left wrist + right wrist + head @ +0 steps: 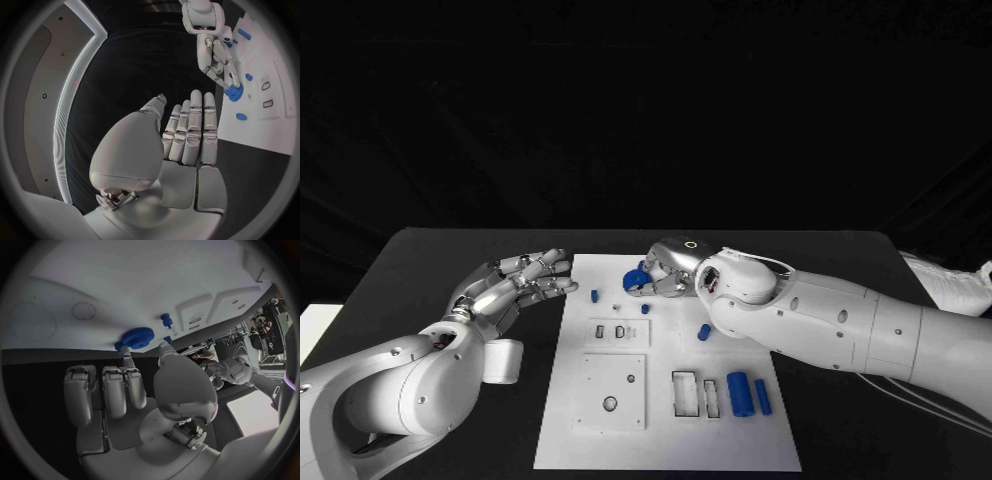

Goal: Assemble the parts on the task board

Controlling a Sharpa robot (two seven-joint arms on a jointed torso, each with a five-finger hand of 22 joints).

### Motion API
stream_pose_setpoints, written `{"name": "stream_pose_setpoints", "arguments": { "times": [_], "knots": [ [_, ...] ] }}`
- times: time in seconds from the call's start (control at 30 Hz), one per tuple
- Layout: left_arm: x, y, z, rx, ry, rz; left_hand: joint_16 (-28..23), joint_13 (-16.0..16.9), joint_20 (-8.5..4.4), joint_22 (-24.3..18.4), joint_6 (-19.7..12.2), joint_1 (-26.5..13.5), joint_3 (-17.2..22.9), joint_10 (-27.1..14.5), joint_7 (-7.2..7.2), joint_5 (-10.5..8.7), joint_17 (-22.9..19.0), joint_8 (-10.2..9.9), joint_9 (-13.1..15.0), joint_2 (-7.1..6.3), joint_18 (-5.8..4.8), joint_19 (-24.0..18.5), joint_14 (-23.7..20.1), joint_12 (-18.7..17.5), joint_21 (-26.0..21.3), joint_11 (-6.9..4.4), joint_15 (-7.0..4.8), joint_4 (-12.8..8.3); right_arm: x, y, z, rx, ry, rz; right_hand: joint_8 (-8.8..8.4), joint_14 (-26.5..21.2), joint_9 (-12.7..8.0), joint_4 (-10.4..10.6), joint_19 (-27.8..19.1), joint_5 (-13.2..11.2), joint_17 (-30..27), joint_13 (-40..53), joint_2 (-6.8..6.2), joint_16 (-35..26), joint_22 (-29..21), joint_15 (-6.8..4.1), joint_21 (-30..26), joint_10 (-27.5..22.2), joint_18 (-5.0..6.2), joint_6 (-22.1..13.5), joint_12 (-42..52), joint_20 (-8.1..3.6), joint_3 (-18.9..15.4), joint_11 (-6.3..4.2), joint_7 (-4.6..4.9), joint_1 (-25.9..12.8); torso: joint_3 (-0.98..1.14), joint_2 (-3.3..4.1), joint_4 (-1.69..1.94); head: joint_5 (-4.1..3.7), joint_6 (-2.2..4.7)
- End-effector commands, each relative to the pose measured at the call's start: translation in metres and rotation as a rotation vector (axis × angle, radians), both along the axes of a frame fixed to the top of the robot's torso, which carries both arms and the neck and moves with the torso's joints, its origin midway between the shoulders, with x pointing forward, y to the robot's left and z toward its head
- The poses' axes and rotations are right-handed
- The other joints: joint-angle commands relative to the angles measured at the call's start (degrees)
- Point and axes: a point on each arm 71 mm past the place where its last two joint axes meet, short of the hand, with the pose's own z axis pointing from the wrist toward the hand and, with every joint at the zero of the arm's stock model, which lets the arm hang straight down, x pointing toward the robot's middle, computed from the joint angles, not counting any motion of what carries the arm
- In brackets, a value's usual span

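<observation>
From the head camera, the right hand (668, 270) is pinching a blue gear (636, 279) over the far end of the white board (661, 440), while the left hand (516, 285) is hovering beside the board, fingers extended and holding nothing. At the left wrist, those fingers (190, 130) are lying straight and close together. At the right wrist, fingertips (128, 360) are gripping the gear (137, 337) against the board (125, 285).

black table (444, 270) under board; dark backdrop (646, 100) behind.

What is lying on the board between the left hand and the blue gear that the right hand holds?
In the head view, one small blue peg stands on the task board between the left hand and the blue gear.
</observation>
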Motion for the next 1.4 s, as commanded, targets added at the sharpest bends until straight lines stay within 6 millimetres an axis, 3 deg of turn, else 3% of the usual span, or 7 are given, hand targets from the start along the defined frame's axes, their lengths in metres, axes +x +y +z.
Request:
{"name": "stream_pose_setpoints", "arguments": {
  "times": [0.03, 0.43, 0.67, 0.8, 0.93, 1.23, 1.4],
  "knots": [
    [0.000, -0.001, 0.002, -0.007, -0.011, -0.015, -0.4, -0.1, 0.15, -0.1, -0.3, 0.3, 0.1, -0.5, 0.17, 0.04, 0.1, -0.3, -0.1, -0.02, 0.65, -0.2, -0.4, -0.4, -0.3, -0.03, 0.06, -0.2, 0.000, -0.001, -0.003, -0.007, 0.037, 0.000, 0.05, 5.9, 0.1, 0.0, 3.1, 0.2, 14.1, 15.1, 0.76, 0.1, 8.7, 0.28, -0.2, 6.0, -0.73, 0.3, 0.2, 0.46, -0.4, 0.36, -0.08, 0.2, 0.01, -0.01, -0.04, 0.02, -0.03],
    [0.000, 0.001, 0.001, -0.005, -0.012, -0.009, -0.4, -0.1, 0.16, -0.1, -0.3, 0.4, 0.2, -0.6, 0.20, 0.05, 0.1, -0.3, -0.1, -0.01, 0.65, -0.2, -0.4, -0.4, -0.3, -0.01, 0.06, -0.2, -0.014, -0.017, 0.015, 0.147, -0.139, 0.031, 0.13, 5.9, 0.2, -0.3, 3.1, 0.8, 14.0, 15.1, 0.96, 0.1, 8.6, 0.05, -0.2, 6.0, -0.70, 1.2, 0.2, 0.28, -1.3, 0.09, -0.38, 2.6, 0.07, -0.01, -0.16, -0.15, 0.19],
    [0.001, 0.004, 0.001, -0.003, -0.013, -0.005, -0.4, -0.1, 0.16, -0.1, -0.4, 0.5, 0.3, -0.6, 0.20, 0.06, 0.1, -0.3, -0.1, 0.01, 0.65, -0.2, -0.4, -0.4, -0.3, 0.00, 0.07, -0.3, -0.023, -0.062, 0.025, 0.359, -0.067, 0.051, -0.07, 5.4, 0.0, -4.8, 2.2, 0.0, 12.1, 14.1, 1.77, -0.7, 6.7, -0.01, -1.2, 5.3, -0.30, 1.1, -1.7, 0.16, 0.6, 0.04, -0.36, 12.9, 0.12, -0.14, -0.56, -0.16, 0.49],
    [0.003, 0.005, 0.000, -0.002, -0.014, -0.001, -0.4, 0.0, 0.16, -0.1, -0.4, 0.5, 0.3, -0.6, 0.17, 0.07, 0.2, -0.2, 0.0, 0.03, 0.65, -0.2, -0.4, -0.3, -0.3, -0.01, 0.07, -0.3, -0.024, -0.102, 0.025, 0.470, 0.054, 0.024, -0.02, 5.3, 0.0, -9.9, 1.8, -1.0, 11.4, 13.7, 0.56, -1.1, 5.9, -0.02, -1.6, 4.9, -0.12, 1.1, -2.6, 0.17, 1.9, 0.12, -0.24, 19.5, 0.40, -0.46, -1.15, 0.18, 0.62],
    [0.005, 0.006, -0.001, -0.001, -0.016, 0.003, -0.4, 0.0, 0.16, -0.1, -0.3, 0.6, 0.4, -0.6, 0.13, 0.08, 0.2, -0.2, 0.0, 0.05, 0.66, -0.2, -0.4, -0.3, -0.3, -0.03, 0.06, -0.4, -0.023, -0.131, 0.022, 0.484, 0.105, -0.006, 0.01, 5.3, 0.0, -12.1, 1.8, -0.4, 11.3, 13.6, 0.02, -1.1, 5.9, -0.01, -1.7, 4.9, -0.12, 1.3, -2.7, 0.17, 2.2, 0.10, -0.21, 21.5, 0.75, -0.63, -1.56, 0.20, 0.72],
    [0.010, 0.007, -0.003, 0.000, -0.016, 0.008, -0.5, 0.0, 0.15, -0.1, -0.3, 0.7, 0.6, -0.6, 0.09, 0.09, 0.3, -0.2, 0.0, 0.09, 0.67, -0.2, -0.4, -0.3, -0.2, -0.07, 0.03, -0.5, -0.019, -0.175, 0.011, 0.425, 0.131, -0.088, -0.24, 5.3, -0.4, -12.9, 1.7, -0.6, 11.4, 13.4, -0.88, -1.1, 5.8, 0.20, -1.7, 4.7, -0.10, -0.3, -3.2, 0.33, 1.1, 0.40, 0.11, 20.5, 1.45, -0.85, -2.33, -0.07, 0.64],
    [0.011, 0.007, -0.004, 0.000, -0.016, 0.008, -0.5, 0.0, 0.15, -0.1, -0.3, 0.7, 0.6, -0.6, 0.09, 0.09, 0.3, -0.2, 0.0, 0.09, 0.67, -0.2, -0.4, -0.3, -0.2, -0.07, 0.03, -0.5, -0.019, -0.182, 0.005, 0.401, 0.147, -0.104, -0.24, 5.3, -0.4, -12.9, 1.7, -0.5, 11.4, 13.4, -1.01, -1.1, 5.7, 0.25, -1.8, 4.6, -0.10, -0.7, -3.3, 0.38, 0.7, 0.46, 0.18, 20.2, 1.60, -0.84, -2.31, -0.02, 0.51]
  ]
}}
